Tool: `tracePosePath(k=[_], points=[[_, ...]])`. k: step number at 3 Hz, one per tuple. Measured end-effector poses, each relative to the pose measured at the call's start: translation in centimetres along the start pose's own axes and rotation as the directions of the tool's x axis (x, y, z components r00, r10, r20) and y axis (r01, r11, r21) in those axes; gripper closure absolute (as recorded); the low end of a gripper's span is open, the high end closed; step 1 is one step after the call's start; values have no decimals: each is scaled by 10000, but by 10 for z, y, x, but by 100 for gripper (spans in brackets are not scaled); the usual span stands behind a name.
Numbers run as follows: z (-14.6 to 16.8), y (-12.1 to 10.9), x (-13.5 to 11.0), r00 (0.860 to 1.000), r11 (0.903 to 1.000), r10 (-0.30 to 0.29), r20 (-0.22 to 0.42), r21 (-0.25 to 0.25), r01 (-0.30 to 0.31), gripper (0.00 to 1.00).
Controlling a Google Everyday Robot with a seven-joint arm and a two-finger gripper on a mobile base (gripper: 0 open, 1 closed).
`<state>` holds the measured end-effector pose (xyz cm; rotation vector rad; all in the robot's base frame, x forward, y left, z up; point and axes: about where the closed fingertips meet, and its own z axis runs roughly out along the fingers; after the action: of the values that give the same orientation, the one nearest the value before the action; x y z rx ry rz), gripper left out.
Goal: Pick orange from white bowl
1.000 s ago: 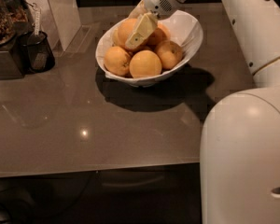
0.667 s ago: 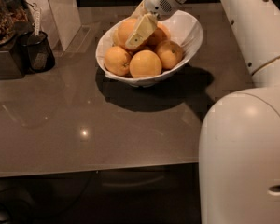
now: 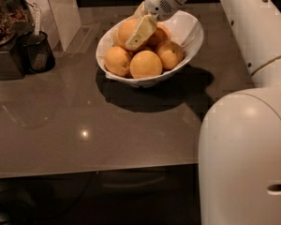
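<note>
The white bowl point(image 3: 189, 29) stands on the grey counter at the back middle and holds several oranges. The largest orange point(image 3: 124, 32) sits on top of the pile at the bowl's back left. My gripper point(image 3: 139, 29) reaches down into the bowl from the upper right. It lies against the right side of that large orange. Smaller oranges point(image 3: 146, 64) lie in front of it and to its right. Part of the large orange is hidden behind the gripper.
A black cup point(image 3: 36, 53) with a white utensil stands at the left, next to a dark appliance point(image 3: 4, 41). A white box point(image 3: 61, 8) stands behind them. My white arm point(image 3: 246, 158) fills the lower right. The counter's front edge point(image 3: 93, 172) runs across below.
</note>
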<state>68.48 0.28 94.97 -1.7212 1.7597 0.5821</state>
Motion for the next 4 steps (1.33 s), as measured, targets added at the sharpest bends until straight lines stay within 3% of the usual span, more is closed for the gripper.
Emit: tracePosePath(k=[1,2,3,4], points=[[-12,0,0,9986,9999,15,522,155,-24,100],[-44,6,-3,9821,9981,-95,1879,619,-22,100],[-98,25,3,9539,9844,-188,2994,1726,-348,100],[-115,37,1,9431,9754,-268,3315,2153,-480,100]])
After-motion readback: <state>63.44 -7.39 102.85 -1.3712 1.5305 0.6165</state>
